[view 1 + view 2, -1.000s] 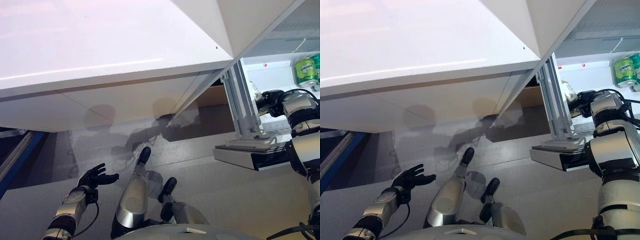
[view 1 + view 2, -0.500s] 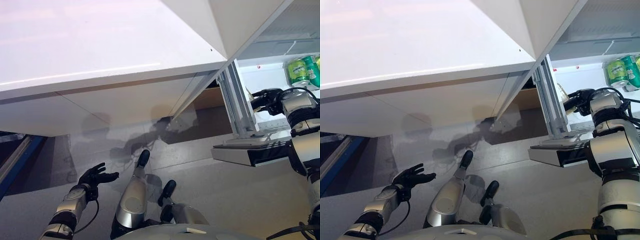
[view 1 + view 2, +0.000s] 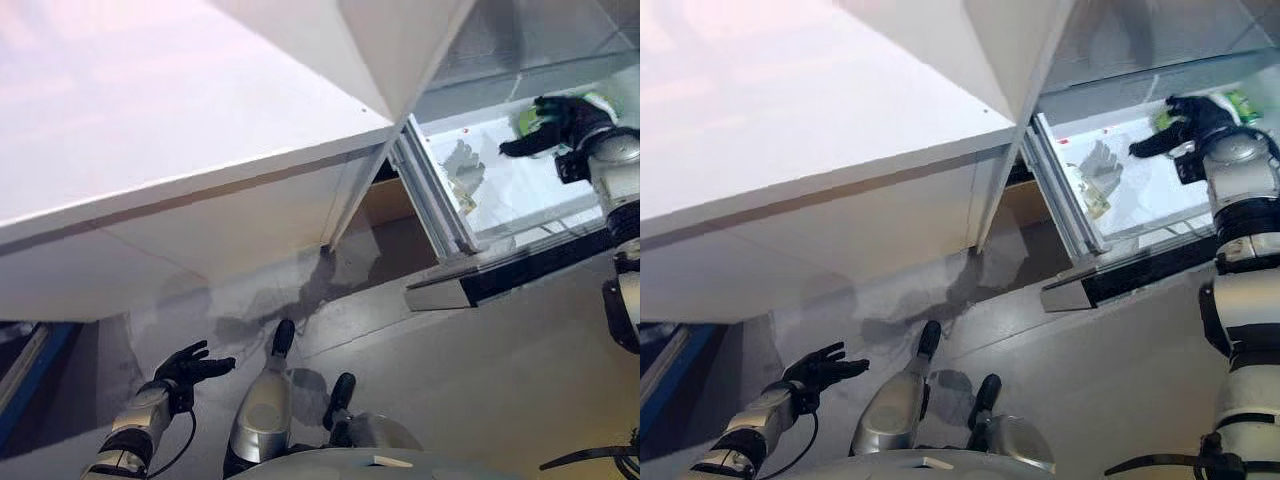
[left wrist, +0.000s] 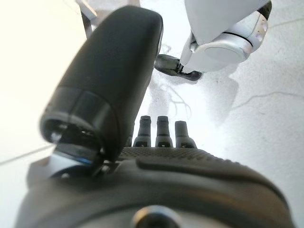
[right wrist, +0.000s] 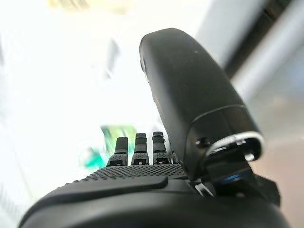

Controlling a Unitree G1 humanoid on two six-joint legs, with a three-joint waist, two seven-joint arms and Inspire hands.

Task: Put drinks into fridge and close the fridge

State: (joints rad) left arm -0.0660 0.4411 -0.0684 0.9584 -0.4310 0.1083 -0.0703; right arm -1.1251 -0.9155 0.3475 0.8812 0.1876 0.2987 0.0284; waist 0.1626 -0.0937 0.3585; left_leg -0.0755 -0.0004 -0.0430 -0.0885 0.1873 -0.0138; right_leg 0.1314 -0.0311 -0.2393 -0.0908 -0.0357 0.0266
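The fridge (image 3: pixel 520 190) stands open at the upper right, with a bright white inside. Green cans (image 3: pixel 1241 103) lie in its pulled-out drawer and are partly hidden behind my right hand (image 3: pixel 556 118). That hand is raised above the open drawer with its fingers spread, and holds nothing. In the right wrist view the straight fingers (image 5: pixel 136 151) point at a blurred green drink (image 5: pixel 105 142). My left hand (image 3: pixel 187 367) hangs low at the lower left, open and empty, over the grey floor; it also shows in the left wrist view (image 4: pixel 156 180).
A wide white counter top (image 3: pixel 180 130) spreads across the upper left and middle. A dark-edged drawer front (image 3: pixel 500 275) juts out below the fridge opening. A small yellowish item (image 3: pixel 1092 203) lies inside near the left wall. A blue bar (image 3: pixel 15 385) runs along the far left.
The camera has shifted, so the fridge sits higher in view. My right hand has opened and lifted out of the drawer, from near its left wall to above it. The left hand stays low.
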